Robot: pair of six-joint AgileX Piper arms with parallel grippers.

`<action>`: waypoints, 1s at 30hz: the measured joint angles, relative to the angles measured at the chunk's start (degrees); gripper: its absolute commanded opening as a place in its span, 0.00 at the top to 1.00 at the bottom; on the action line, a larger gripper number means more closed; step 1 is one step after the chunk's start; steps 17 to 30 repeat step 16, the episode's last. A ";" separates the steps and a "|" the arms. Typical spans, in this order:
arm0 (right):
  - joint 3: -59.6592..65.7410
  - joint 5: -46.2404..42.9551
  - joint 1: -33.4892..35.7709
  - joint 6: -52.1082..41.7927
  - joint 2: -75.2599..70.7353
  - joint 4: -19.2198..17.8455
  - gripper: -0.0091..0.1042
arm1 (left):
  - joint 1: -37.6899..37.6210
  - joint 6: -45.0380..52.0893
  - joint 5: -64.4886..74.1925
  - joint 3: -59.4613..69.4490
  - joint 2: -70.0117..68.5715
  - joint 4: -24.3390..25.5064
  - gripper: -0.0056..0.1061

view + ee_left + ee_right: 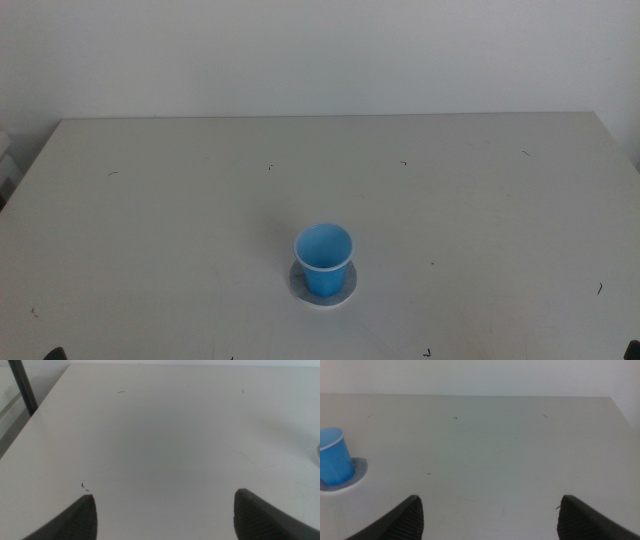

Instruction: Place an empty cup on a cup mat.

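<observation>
Here, both hands spread: left hand [165, 510], right hand [490, 512], well apart from the cup [323, 259].

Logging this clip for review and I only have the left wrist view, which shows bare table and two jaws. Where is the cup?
Observer: The blue cup stands upright on the grey cup mat, near the table's middle.
Operator: Is anything holding it?
Observer: No. The right gripper is open and apart from it.
Operator: Anything inside the cup?
Observer: The middle view looks into it; it appears empty.
</observation>
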 measured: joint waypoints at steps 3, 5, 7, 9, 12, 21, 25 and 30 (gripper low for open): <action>1.42 -0.07 0.00 0.00 0.00 -0.12 0.19 | 0.00 0.00 0.00 0.00 0.00 0.00 0.01; 2.27 -0.07 0.00 0.00 0.00 -0.12 0.19 | 0.00 0.00 0.00 0.00 0.00 0.00 0.01; 2.69 0.00 0.00 0.00 0.00 -0.12 0.19 | 0.00 0.00 0.00 0.00 0.00 0.00 0.01; 2.86 -0.05 0.00 0.00 0.00 -0.18 0.19 | 0.00 0.00 0.00 0.00 0.00 0.00 0.01; 3.39 -0.29 0.00 0.00 0.00 -0.24 0.19 | 0.00 0.00 0.00 0.00 0.00 0.00 0.01; 4.63 -0.41 0.00 0.00 0.00 -0.24 0.19 | 0.00 0.00 0.00 0.00 0.00 0.00 0.01; 4.63 -0.41 0.00 0.00 0.00 -0.24 0.19 | 0.00 0.00 0.00 0.00 0.00 0.00 0.01; 4.63 -0.41 0.00 0.00 0.00 -0.24 0.19 | 0.00 0.00 0.00 0.00 0.00 0.00 0.01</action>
